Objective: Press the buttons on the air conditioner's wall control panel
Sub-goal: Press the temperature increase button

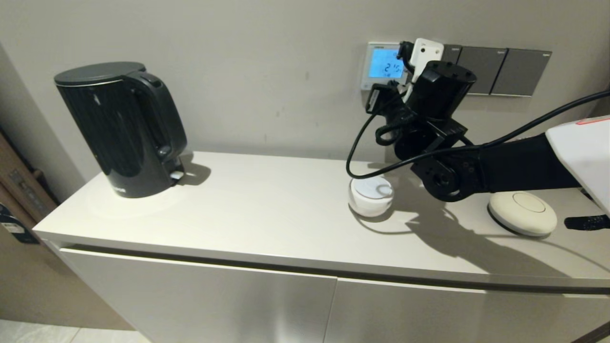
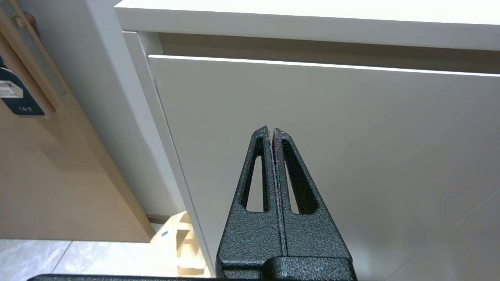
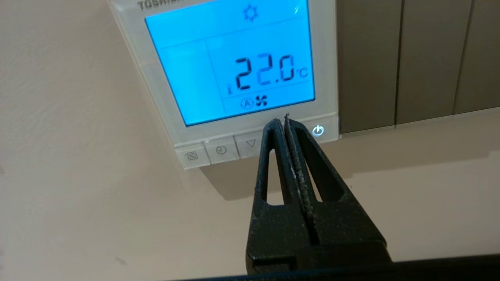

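Observation:
The air conditioner's wall control panel (image 3: 250, 70) is a white-framed thermostat on the wall, its screen lit blue and reading 22.0 °C; it also shows in the head view (image 1: 384, 64). A row of pale buttons (image 3: 221, 150) runs along its bottom edge, with a lit power button (image 3: 318, 130) at one end. My right gripper (image 3: 282, 120) is shut, its tips right at the button row, covering the button beside the power button. In the head view the right arm hides the panel's right part and the fingertips. My left gripper (image 2: 270, 129) is shut and empty, low in front of the cabinet door.
Dark grey switch plates (image 1: 498, 71) sit right of the panel. On the cabinet top (image 1: 267, 209) stand a black kettle (image 1: 121, 128), a small white round container (image 1: 371, 195), a cream disc (image 1: 523, 213) and a black object (image 1: 587, 222) at the right edge.

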Robot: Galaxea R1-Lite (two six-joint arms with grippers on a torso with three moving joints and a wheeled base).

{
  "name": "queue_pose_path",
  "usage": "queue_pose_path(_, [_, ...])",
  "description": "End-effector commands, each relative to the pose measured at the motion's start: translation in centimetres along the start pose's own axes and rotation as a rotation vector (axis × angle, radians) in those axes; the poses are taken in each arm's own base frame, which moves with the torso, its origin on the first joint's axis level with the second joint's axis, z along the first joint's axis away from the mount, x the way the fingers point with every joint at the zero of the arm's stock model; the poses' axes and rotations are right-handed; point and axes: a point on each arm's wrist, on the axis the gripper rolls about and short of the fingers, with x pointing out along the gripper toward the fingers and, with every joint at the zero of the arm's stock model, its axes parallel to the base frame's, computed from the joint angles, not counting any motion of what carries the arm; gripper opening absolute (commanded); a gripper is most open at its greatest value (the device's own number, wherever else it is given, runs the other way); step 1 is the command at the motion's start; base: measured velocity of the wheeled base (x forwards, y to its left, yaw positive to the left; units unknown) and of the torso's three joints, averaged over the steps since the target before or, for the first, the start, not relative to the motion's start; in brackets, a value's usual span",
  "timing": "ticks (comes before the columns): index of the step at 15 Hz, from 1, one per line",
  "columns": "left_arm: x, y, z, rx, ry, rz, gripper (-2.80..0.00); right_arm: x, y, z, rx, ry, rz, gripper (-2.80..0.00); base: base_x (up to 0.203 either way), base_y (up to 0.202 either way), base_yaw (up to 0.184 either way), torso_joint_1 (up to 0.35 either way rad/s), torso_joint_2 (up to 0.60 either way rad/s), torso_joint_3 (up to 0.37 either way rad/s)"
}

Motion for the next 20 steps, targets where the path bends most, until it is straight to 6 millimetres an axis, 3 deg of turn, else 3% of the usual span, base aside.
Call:
queue_pose_path(1, [0.0, 0.0, 0.0, 0.0, 0.0, 0.001, -2.8, -0.02, 0.13, -0.29, 0.0, 0.002, -0.001, -2.8, 0.0, 0.0, 0.0, 0.0, 0.0, 0.0])
queue_pose_path(20, [0.0, 0.0, 0.0, 0.0, 0.0, 0.0, -2.8, -0.16, 0.2, -0.4, -0.002, 0.006, 0.003, -2.8, 0.0, 0.0, 0.0, 0.0, 0.0, 0.0])
